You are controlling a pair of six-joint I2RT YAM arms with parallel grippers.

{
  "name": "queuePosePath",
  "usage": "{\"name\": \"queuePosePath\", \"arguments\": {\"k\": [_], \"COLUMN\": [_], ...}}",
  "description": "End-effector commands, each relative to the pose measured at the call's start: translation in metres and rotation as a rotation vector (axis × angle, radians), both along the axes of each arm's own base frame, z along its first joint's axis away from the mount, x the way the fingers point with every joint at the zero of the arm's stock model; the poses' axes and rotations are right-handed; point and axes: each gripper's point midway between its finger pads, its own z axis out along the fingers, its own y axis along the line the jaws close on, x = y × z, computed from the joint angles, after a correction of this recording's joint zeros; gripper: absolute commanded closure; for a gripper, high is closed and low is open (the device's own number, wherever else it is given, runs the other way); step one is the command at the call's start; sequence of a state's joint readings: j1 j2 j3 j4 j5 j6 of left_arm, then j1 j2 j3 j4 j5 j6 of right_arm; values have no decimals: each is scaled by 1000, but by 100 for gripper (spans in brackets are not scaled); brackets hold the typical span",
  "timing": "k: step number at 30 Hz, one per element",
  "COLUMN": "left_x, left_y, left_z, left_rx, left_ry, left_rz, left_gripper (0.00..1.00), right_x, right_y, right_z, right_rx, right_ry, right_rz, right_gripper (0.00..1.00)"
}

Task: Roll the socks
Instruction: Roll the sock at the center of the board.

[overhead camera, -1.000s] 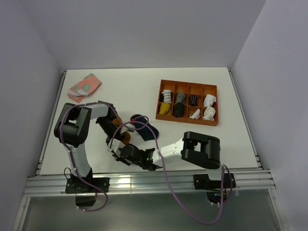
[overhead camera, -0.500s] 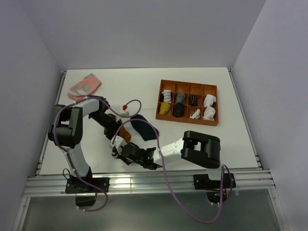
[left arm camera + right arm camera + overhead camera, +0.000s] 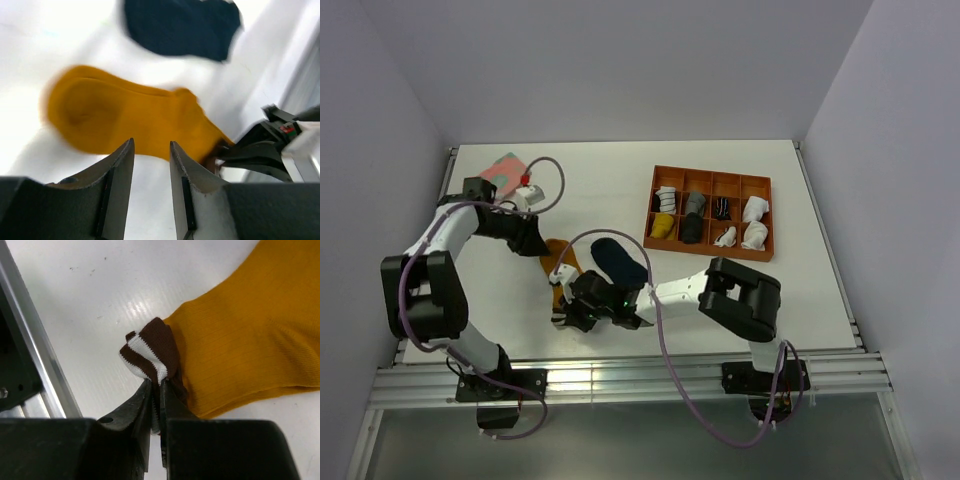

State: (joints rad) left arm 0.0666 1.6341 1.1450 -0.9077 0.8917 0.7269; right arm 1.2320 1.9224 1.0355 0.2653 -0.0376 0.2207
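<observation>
A mustard-orange sock (image 3: pixel 560 268) is laid beside a navy sock (image 3: pixel 619 262) on the desk (image 3: pixel 620 180). The left end effector (image 3: pixel 540 246) is positioned at its far end, the right end effector (image 3: pixel 567 306) at its near end.

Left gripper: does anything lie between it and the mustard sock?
Nothing visible does. The left gripper, open and empty, looks straight at the mustard sock; the right gripper pinches its striped cuff at one end.
</observation>
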Motion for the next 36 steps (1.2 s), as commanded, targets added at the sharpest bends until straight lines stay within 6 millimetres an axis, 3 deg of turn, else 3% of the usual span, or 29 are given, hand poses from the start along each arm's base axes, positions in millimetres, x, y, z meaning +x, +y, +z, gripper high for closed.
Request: {"name": "queuePosePath", "arguments": {"k": [1,4,5,7,13,18,19,26,36], "left_x": [26,29,26,23,2,-29,-35,-56,-51], "left_y": [14,27,29,30,32,20,18,-10,-23], "left_z": [34,41,36,39,21,-3,-6,-22,-36], "left_rx": [-49,-25,-8,14,73,133,155,216,218], "left_ry": [-133,-225,-231,-289,-338,-356,-361,-461,-398], "left_rz": [131,172,181,160,53,-122,-148,-239,-260], "left_gripper": [60,59,58,57,53,46,45,34,29], "right_x": [-3,-4,5,3,28,39,47,53,54], "right_y": [-11,-3,-5,-12,-7,-9,-9,-8,-8], "right_z": [-2,11,8,7,26,27,29,8,3], "right_rx": [-39,-24,-28,-64,-22,-11,-8,-39,-46], "right_ry": [193,310,341,431,675,813,818,897,893], "right_rz": [19,53,33,34,15,15,0,-28,-37], "right_gripper": [100,100,100,100,100,100,100,100,100]}}
